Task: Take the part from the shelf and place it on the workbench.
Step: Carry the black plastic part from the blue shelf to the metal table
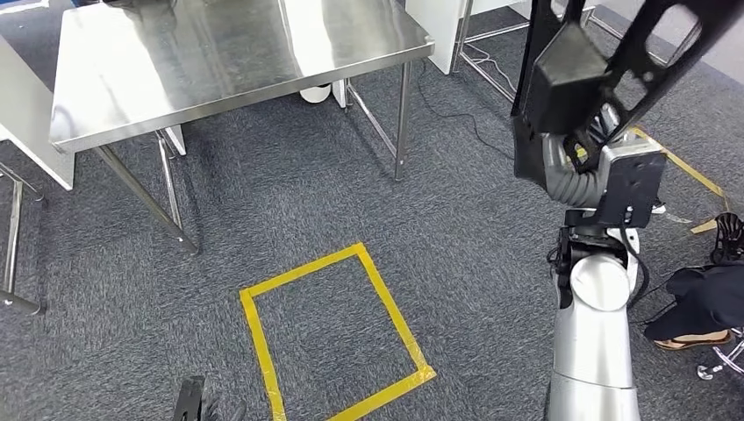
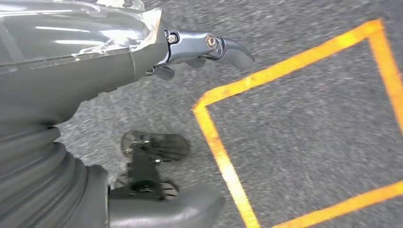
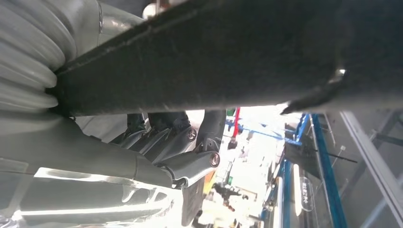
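Right arm first, silver and close under the head camera, rising to the right hand, which holds the black part up high, well to the right of the stainless workbench; the robot's job now, by the look of it, is to carry that part across to the benchtop. On the grey carpet a yellow tape square lies between robot and bench, and squaring up on it before reaching looks a sensible plan. The part is long and openwork, so it should travel level, clear of the bench edge, and come down flat on the steel rather than on a corner. Over to the left wrist view: the left hand hangs above the carpet beside a corner of the tape, holding nothing, though how its fingers lie cannot be told for sure. Now the right wrist view: dark fingers curl up against the underside of the part's flat black bar, gripping it. That grip should hold firm until the part rests fully on the bench.
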{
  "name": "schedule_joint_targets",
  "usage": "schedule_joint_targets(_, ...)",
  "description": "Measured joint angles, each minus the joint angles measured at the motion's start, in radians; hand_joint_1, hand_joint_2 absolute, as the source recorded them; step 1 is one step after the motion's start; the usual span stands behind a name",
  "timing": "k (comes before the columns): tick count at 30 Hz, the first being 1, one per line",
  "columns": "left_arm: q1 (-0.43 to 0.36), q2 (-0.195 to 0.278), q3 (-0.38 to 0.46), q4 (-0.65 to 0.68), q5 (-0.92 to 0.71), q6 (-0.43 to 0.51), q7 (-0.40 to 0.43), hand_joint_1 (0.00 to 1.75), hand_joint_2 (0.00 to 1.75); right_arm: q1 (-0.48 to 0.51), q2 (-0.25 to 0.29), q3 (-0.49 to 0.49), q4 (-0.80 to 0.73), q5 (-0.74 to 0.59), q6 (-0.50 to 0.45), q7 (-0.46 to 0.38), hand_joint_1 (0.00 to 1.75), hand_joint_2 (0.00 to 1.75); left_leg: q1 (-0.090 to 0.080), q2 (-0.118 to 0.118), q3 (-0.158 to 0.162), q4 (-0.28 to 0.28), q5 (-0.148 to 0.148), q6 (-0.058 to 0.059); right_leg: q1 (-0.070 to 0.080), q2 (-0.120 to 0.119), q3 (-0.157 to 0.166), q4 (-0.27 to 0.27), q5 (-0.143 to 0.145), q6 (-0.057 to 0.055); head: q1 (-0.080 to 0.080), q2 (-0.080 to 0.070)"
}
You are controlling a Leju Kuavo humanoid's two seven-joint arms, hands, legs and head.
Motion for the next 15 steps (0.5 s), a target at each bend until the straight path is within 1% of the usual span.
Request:
schedule_joint_targets(1, -0.004, -0.002, 0.000, -0.001, 0.000, 0.002, -0.001, 0.00, 1.75, -0.002, 0.000, 0.000, -0.005, -0.006, 0.002, 0.004, 1.75, 1.75, 0.002, -0.002, 0.003, -0.005, 0.002, 0.005, 0.000, 0.002, -0.001, 0.002, -0.002, 0.005, 0.000, 0.000)
schedule_joint_targets(2, -0.007, -0.005, 0.000, -0.002, 0.000, 0.002, -0.004, 0.00, 1.75, -0.004, 0.001, 0.001, -0.009, -0.012, 0.005, 0.007, 1.75, 1.75, 0.004, -0.004, 0.007, -0.010, 0.004, 0.010, 0.000, 0.011, -0.006, 0.011, -0.008, 0.009, 0.001, 0.000)
schedule_joint_targets(3, -0.010, -0.007, 0.000, -0.004, 0.001, 0.000, -0.011, 0.00, 1.75, -0.006, 0.001, 0.001, -0.013, -0.016, 0.006, 0.008, 1.75, 1.75, 0.007, -0.005, 0.011, -0.016, 0.007, 0.016, 0.000, 0.024, -0.020, 0.039, -0.023, 0.010, 0.002, 0.000)
schedule_joint_targets(4, -0.013, -0.009, 0.000, -0.006, 0.001, -0.006, -0.020, 0.00, 1.75, -0.008, 0.001, 0.001, -0.016, -0.018, 0.006, 0.008, 1.75, 1.75, 0.009, -0.007, 0.013, -0.019, 0.009, 0.020, -0.001, 0.040, -0.046, 0.090, -0.044, 0.009, 0.003, 0.000)
schedule_joint_targets(5, -0.016, -0.010, 0.000, -0.007, 0.001, -0.013, -0.031, 0.00, 1.75, -0.008, 0.001, 0.001, -0.017, -0.020, 0.006, 0.008, 1.75, 1.75, 0.009, -0.010, 0.013, -0.019, 0.010, 0.023, -0.002, 0.052, -0.079, 0.154, -0.069, 0.007, 0.005, 0.000)
schedule_joint_targets(6, -0.019, -0.011, 0.000, -0.008, 0.000, -0.020, -0.041, 0.00, 1.75, -0.007, 0.001, 0.001, -0.018, -0.020, 0.007, 0.007, 1.75, 1.75, 0.009, -0.014, 0.013, -0.019, 0.009, 0.025, -0.003, 0.058, -0.113, 0.220, -0.091, 0.006, 0.006, 0.000)
schedule_joint_targets(7, -0.020, -0.012, 0.000, -0.008, -0.001, -0.025, -0.048, 0.00, 1.75, -0.006, 0.001, 0.001, -0.018, -0.020, 0.008, 0.007, 1.75, 1.75, 0.009, -0.019, 0.013, -0.019, 0.009, 0.025, -0.003, 0.061, -0.138, 0.266, -0.101, 0.009, 0.007, 0.000)
schedule_joint_targets(8, -0.020, -0.013, 0.000, -0.008, -0.003, -0.029, -0.053, 0.00, 1.75, -0.006, 0.001, 0.000, -0.018, -0.020, 0.008, 0.007, 1.75, 1.75, 0.009, -0.025, 0.013, -0.018, 0.009, 0.025, -0.004, 0.062, -0.146, 0.274, -0.096, 0.015, 0.008, 0.000)
schedule_joint_targets(9, -0.020, -0.015, 0.000, -0.008, -0.007, -0.032, -0.056, 0.00, 1.75, -0.007, 0.001, 0.000, -0.018, -0.019, 0.010, 0.007, 1.75, 1.75, 0.009, -0.030, 0.014, -0.018, 0.009, 0.024, -0.006, 0.062, -0.134, 0.243, -0.075, 0.023, 0.008, 0.000)
schedule_joint_targets(11, -0.021, -0.017, -0.001, -0.008, -0.013, -0.034, -0.059, 0.00, 1.75, -0.012, 0.002, 0.000, -0.018, -0.017, 0.013, 0.005, 1.75, 1.75, 0.009, -0.039, 0.014, -0.015, 0.007, 0.019, -0.012, 0.063, -0.075, 0.108, -0.017, 0.039, 0.010, 0.000)
schedule_joint_targets(12, -0.021, -0.017, -0.001, -0.008, -0.016, -0.034, -0.059, 0.00, 1.75, -0.015, 0.003, 0.000, -0.018, -0.015, 0.015, 0.004, 1.75, 1.75, 0.008, -0.043, 0.013, -0.012, 0.005, 0.015, -0.013, 0.065, -0.049, 0.050, 0.005, 0.040, 0.010, 0.000)
schedule_joint_targets(13, -0.022, -0.017, -0.001, -0.008, -0.018, -0.033, -0.059, 0.00, 1.75, -0.017, 0.004, 0.000, -0.018, -0.013, 0.016, 0.003, 1.75, 1.75, 0.006, -0.046, 0.012, -0.010, 0.003, 0.010, -0.013, 0.066, -0.032, 0.015, 0.016, 0.037, 0.009, 0.000)
schedule_joint_targets(14, -0.021, -0.017, -0.001, -0.008, -0.019, -0.033, -0.059, 0.00, 1.75, -0.018, 0.005, -0.001, -0.018, -0.011, 0.016, 0.003, 1.75, 1.75, 0.005, -0.047, 0.010, -0.008, 0.003, 0.006, -0.012, 0.067, -0.027, 0.004, 0.019, 0.030, 0.009, 0.000)
schedule_joint_targets(15, -0.021, -0.017, -0.001, -0.008, -0.020, -0.033, -0.059, 0.00, 1.75, -0.018, 0.006, -0.002, -0.018, -0.010, 0.017, 0.002, 1.75, 1.75, 0.005, -0.048, 0.009, -0.008, 0.003, 0.002, -0.010, 0.068, -0.025, 0.004, 0.021, 0.021, 0.008, 0.000)
